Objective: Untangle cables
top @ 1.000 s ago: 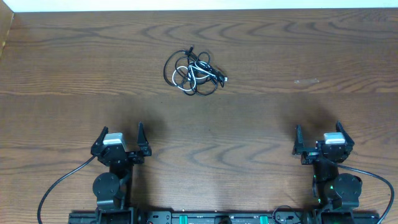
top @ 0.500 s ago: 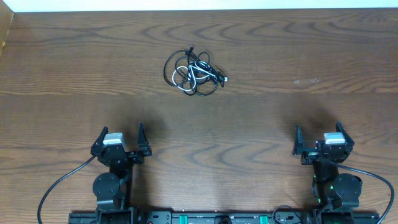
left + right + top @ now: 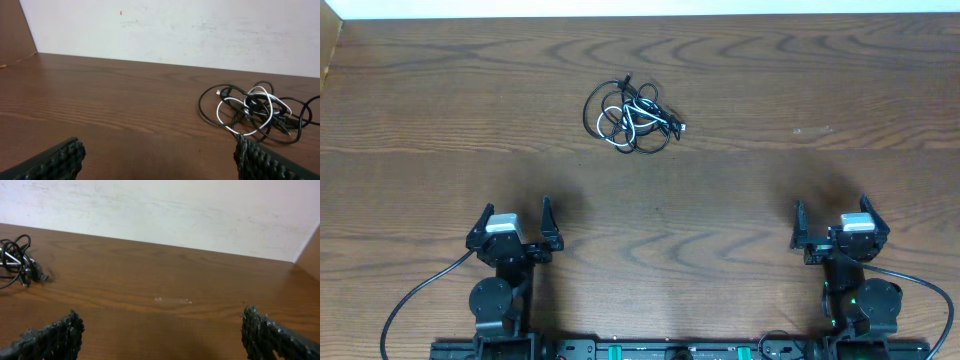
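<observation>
Black and white cables (image 3: 633,117), brown wood-grain table (image 3: 770,190).

The left gripper (image 3: 515,210) and right gripper (image 3: 831,208) sit at the near edge of the table (image 3: 720,190), jaws spread wide and holding nothing. The left arm (image 3: 492,298) and right arm (image 3: 868,300) are folded low at that edge, well apart, both pointing across the table.

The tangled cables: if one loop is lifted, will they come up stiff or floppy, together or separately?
Probably floppy: the cables are thin and lie in loose curls. Likely the whole knot rises together, since black and white loops cross.
</observation>
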